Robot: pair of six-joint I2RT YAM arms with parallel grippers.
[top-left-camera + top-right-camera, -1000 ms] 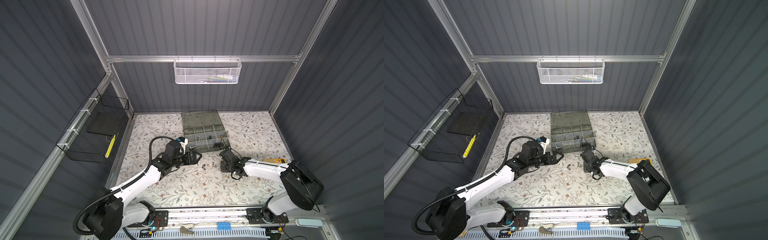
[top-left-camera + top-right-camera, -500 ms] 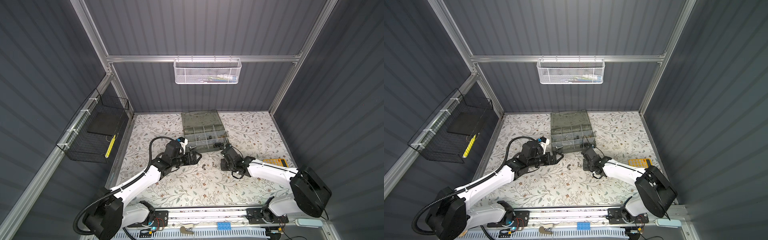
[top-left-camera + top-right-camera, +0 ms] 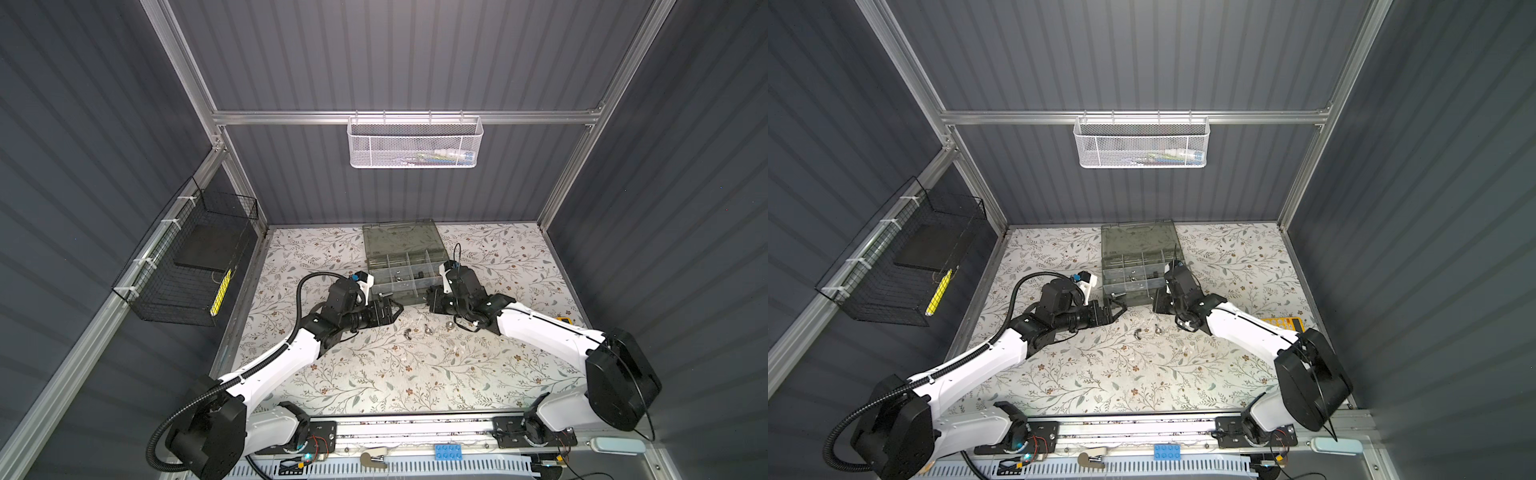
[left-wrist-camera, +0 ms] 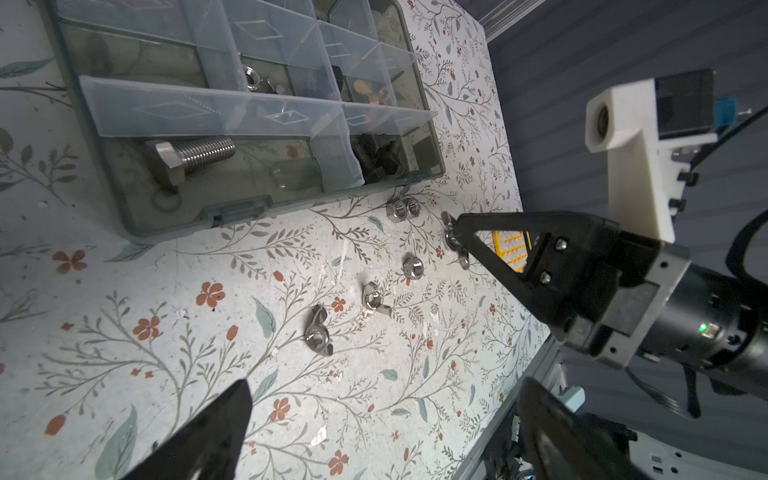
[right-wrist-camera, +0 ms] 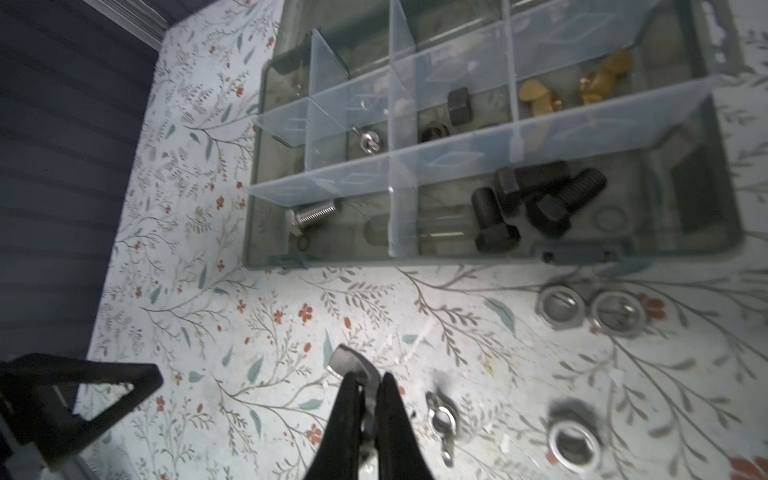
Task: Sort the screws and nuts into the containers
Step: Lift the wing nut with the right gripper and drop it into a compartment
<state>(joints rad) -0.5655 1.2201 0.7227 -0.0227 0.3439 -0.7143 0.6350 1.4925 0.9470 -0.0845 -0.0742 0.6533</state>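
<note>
Mat [image 3: 365,374]: floral sheet over the whole tabletop; we see everything below lying or working on it.
Black wire basket [image 3: 187,266]: hangs on the left wall, well apart from the work.
White mesh basket [image 3: 415,143]: hangs from the rail on the back wall.
Organiser case [image 3: 399,237]: lies open at the back middle of the mat, with its lid folded flat toward the back wall and its clear dividers forming small compartments.
Left gripper [image 3: 394,305]: jaws spread wide with nothing between them; we place it just before the case's front left corner.
Right gripper [image 5: 370,384]: jaws pinched onto one silver wing nut [image 5: 347,365], near the case's front right corner. One wing sticks out past the fingertips. The nut is held clear of the mat.
Black bolts [image 5: 532,199]: a small pile in a front-row compartment.
Silver bolt [image 4: 191,156]: alone on its side in the front-row compartment next to them.
Brass wing nuts [image 5: 582,89]: in the compartment behind the black bolts.
Hex nuts [image 5: 559,307]: loose on the mat, two of them touching just outside the case's front wall; we see a third [image 5: 573,444] farther out.
Loose wing nuts [image 4: 372,296]: two silver ones on the mat between the grippers.
</note>
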